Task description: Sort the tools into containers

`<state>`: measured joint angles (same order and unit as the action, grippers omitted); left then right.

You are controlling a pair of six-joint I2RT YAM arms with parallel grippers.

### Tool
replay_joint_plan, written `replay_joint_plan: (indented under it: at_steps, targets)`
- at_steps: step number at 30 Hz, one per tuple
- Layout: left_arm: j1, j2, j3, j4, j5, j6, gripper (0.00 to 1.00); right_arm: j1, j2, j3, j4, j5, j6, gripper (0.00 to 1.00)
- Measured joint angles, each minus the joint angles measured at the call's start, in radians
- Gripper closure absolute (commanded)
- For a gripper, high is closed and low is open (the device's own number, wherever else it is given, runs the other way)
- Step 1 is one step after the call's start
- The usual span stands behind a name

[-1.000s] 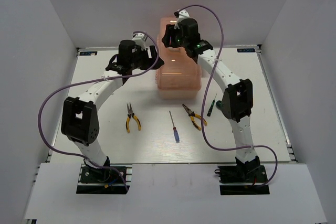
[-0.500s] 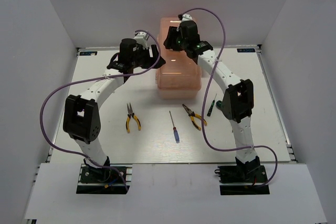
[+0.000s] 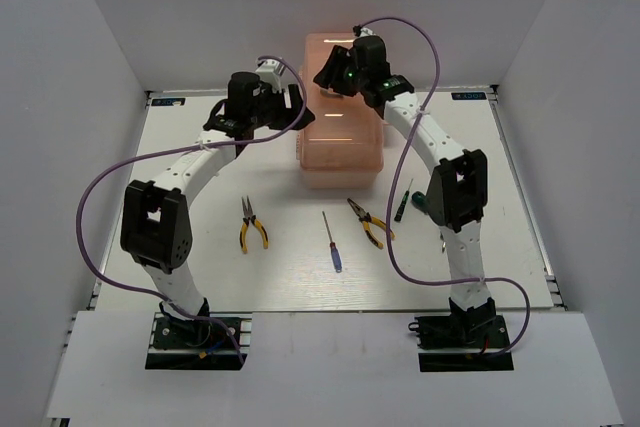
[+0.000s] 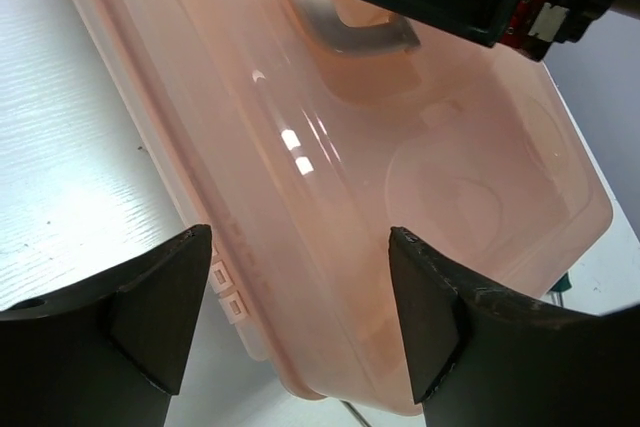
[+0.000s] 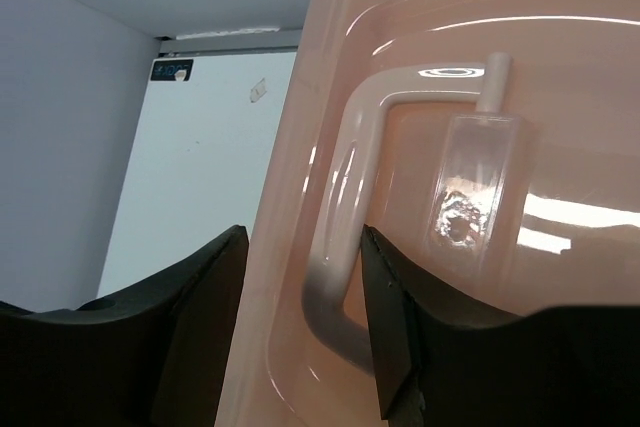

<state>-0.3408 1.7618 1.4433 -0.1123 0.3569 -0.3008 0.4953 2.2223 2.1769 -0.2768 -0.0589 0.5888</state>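
Black right gripper (image 3: 323, 72) farther right over toolbox (image 3: 340, 152)

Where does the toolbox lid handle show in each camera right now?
Top external: not made out; the right gripper hangs over that part of the toolbox.
Left wrist: lid handle at top centre, under the right gripper.
Right wrist: centre, white loop.
Shared landmark: the right gripper.

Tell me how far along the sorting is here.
Done: nothing. The left pliers, right pliers, blue screwdriver and green screwdriver lie on the table, outside the toolbox. In hand: the open right tool is over the lid handle, the open left tool at the box's left edge. Left: open the lid, sort everything.
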Motion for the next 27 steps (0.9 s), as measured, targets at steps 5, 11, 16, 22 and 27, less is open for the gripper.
replay_joint_plan:
  at_steps: [5,11,16,22,27]
  targets:
    - [0.025,0.000,0.027,-0.007,-0.007,0.007,0.18,-0.018,0.000,0.000,0.002,-0.056,0.045,0.48]
    - [0.075,-0.001,0.094,0.019,-0.006,-0.014,0.20,-0.033,0.000,0.000,0.002,-0.102,0.080,0.49]
    - [0.106,0.022,0.168,0.071,0.042,-0.076,0.33,-0.040,0.000,0.000,0.003,-0.121,0.097,0.51]
    - [0.110,0.153,0.290,0.154,0.155,-0.179,0.41,-0.044,0.000,0.000,0.004,-0.132,0.112,0.52]
    - [0.110,0.280,0.370,0.176,0.233,-0.275,0.34,-0.048,0.000,0.000,0.006,-0.140,0.117,0.53]
